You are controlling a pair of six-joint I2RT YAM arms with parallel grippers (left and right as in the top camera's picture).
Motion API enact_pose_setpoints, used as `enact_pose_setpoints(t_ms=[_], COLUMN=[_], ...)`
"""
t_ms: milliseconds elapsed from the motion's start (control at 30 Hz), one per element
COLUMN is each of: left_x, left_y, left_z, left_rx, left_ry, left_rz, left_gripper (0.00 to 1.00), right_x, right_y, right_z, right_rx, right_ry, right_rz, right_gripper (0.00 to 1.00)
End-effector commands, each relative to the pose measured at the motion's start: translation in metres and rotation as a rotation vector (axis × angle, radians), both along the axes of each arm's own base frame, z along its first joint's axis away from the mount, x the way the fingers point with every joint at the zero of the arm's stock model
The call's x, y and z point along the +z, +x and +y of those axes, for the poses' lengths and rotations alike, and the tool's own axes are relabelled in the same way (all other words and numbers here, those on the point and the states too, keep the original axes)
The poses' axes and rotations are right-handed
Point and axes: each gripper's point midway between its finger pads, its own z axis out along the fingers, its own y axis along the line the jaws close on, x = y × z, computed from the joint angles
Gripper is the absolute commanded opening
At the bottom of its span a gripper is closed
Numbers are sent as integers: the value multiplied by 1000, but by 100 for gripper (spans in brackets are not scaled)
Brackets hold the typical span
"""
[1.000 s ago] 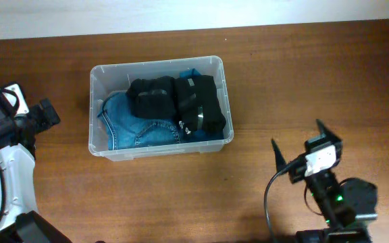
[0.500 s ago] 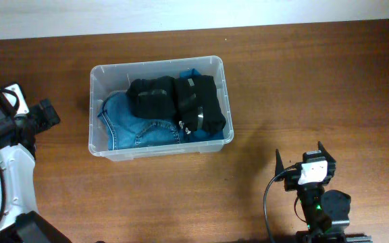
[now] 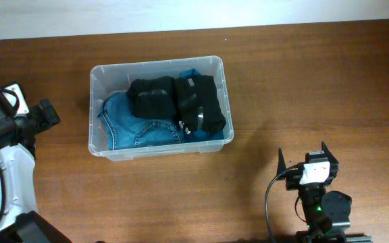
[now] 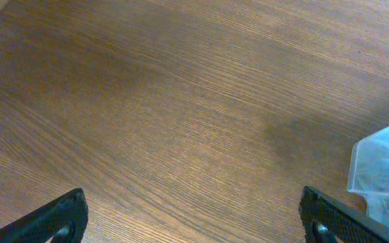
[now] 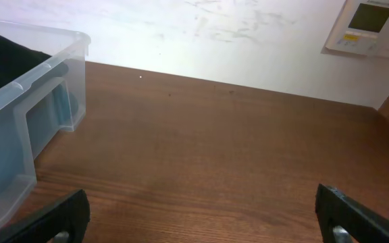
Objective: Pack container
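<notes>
The clear plastic container (image 3: 94, 108) stands on the wooden table, left of centre. Inside lie folded blue jeans (image 3: 135, 125) and black garments (image 3: 177, 101) on top. Its corner shows in the left wrist view (image 4: 383, 172) and its side in the right wrist view (image 5: 26, 128). My left gripper (image 3: 48, 113) is open and empty at the table's left edge, well left of the container. My right gripper (image 3: 304, 156) is open and empty at the front right, far from the container.
A white wall with a thermostat panel (image 5: 371, 25) lies beyond the table's far edge. Bare wood (image 3: 302, 74) stretches to the right of the container.
My right arm has drawn back toward the front edge and turned to face straight ahead. The left arm and the container have not moved.
</notes>
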Motion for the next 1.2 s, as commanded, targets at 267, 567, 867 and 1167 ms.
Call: enact_pose_setpoints(t_ms=[267,567,867,1167], left_x=[20,109,199,156], left_y=[-1,-39,-77,-110], left_z=[-1,-54,-156,-194], left_rx=[-4,-78,-329,-475], left_ry=[15,92,162,180], left_rz=[-38,-176,-489,-743], left_gripper=[99,99,99,100], right_x=[-2,-2,-2,-2], right_y=[0,0,0,0], right_z=[-5,-5,-5,-5], right_rx=[-29,-29,-29,-29], right_ry=[6,5,6,6], right_rz=[-4,-4,-4,-4], right_gripper=[98,98,98,98])
